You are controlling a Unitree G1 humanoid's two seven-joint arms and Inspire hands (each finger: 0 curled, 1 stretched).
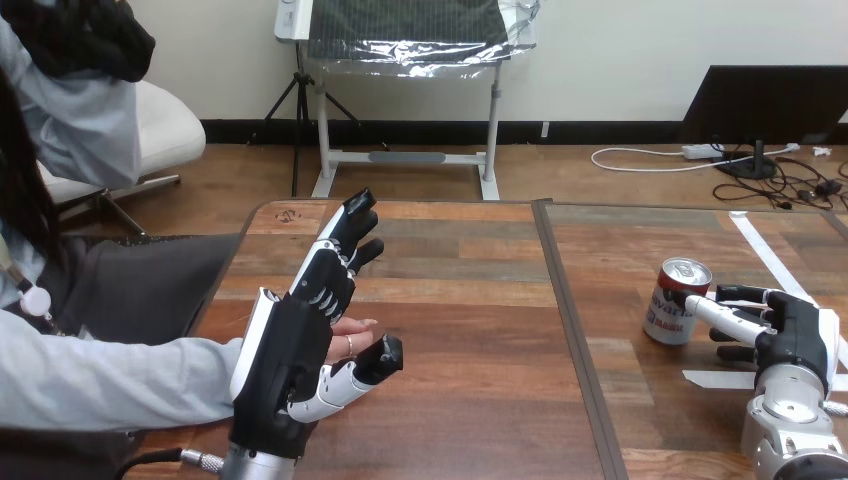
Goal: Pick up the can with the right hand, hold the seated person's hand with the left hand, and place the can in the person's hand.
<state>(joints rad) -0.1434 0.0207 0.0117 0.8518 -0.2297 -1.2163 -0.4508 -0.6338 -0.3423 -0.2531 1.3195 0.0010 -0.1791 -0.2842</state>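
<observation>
Though the table (470, 300) is cut off at the bottom and right edges, two wooden panels show, with a dark seam (565, 330) between them running front to back. The person's pale sleeve (110, 375) comes in from the left edge and lies across the near left corner, and the upper arm is out of frame. The left hand (290, 350) stands on edge over the left panel, back shell facing left. Its fingers are straight and point away, and the thumb sticks out low to the right. It hides most of the person's hand (355, 328): just a few fingertips poke out right of the palm, above the thumb. Cannot tell whether the two touch or sit apart, and no robot finger is seen curled round it. The right hand (795, 335) is at the near right of the right panel, forearm cut by the bottom edge, palm toward the can (677, 305). Its fingers are only a little spread and roughly straight. One white-shelled finger reaches the can's side and looks to touch it, the black fingertips above and below stop just short, and nothing is wrapped round. The can stands upright on the right panel just beside that hand, well apart from the person's hand. It has a silver top and a red-and-white label, with print that reads Bavaria. A long white tape strip (765, 255) runs diagonally behind the right hand, partly hidden by it. A short strip (715, 378) lies just left of the wrist.
</observation>
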